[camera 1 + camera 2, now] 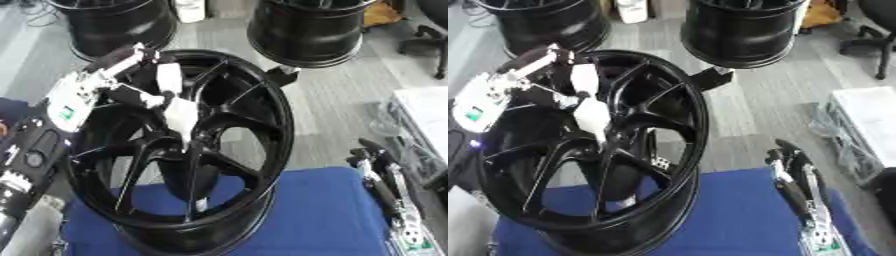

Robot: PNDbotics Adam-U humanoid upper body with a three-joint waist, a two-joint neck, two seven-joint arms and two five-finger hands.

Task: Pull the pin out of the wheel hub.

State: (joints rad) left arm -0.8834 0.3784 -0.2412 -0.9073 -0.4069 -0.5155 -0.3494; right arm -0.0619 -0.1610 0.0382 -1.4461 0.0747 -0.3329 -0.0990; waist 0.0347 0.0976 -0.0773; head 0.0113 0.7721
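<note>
Three black wheels are in view. One wheel hub [188, 150] stands tilted at the far edge of a blue table [324, 210], the only table of that colour. Two more wheels stand on the grey floor beyond it: one far left wheel [114, 25], one far right wheel [311, 30]. One white pin [179, 114] sits at the hub's centre. Two robot hands show: one left hand [109, 80] at the hub's upper left rim, one right hand [385, 175] over the table's right edge. One white container [189, 10] stands between the far wheels.
</note>
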